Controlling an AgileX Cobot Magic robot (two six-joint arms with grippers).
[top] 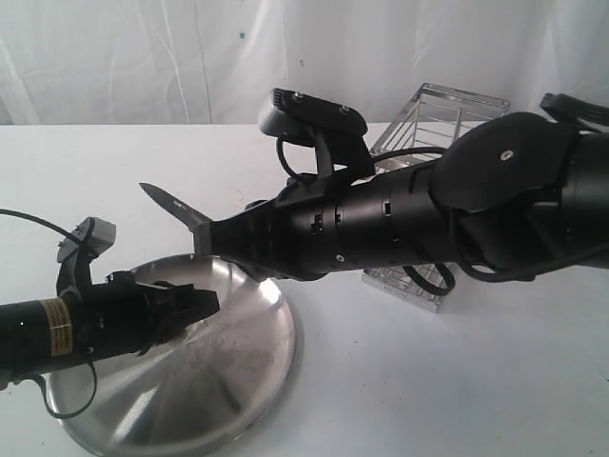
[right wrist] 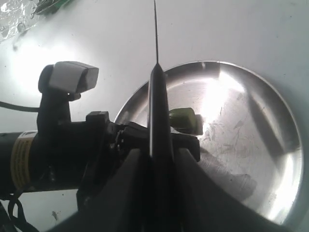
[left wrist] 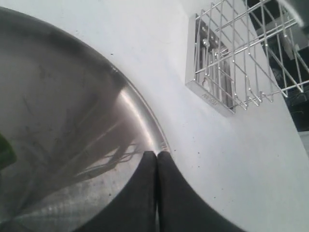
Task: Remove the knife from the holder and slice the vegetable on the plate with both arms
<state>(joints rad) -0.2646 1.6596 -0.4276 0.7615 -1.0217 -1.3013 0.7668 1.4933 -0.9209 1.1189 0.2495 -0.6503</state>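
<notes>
Exterior view: the right tool (top: pixel 217 236) grips the knife (top: pixel 171 204) by its handle. The blade is levelled toward 9 o'clock above the far rim of the plate (top: pixel 271 362), well apart from the holder (top: pixel 438 119) at 2 o'clock, seemingly staged for a cut. The left tool (top: pixel 202 305) is pressed shut and empty over the plate's 10 o'clock side, likely to steady the vegetable (right wrist: pixel 183 119). That lies on the plate just off its tips, below the knife and slightly aside of its line.
</notes>
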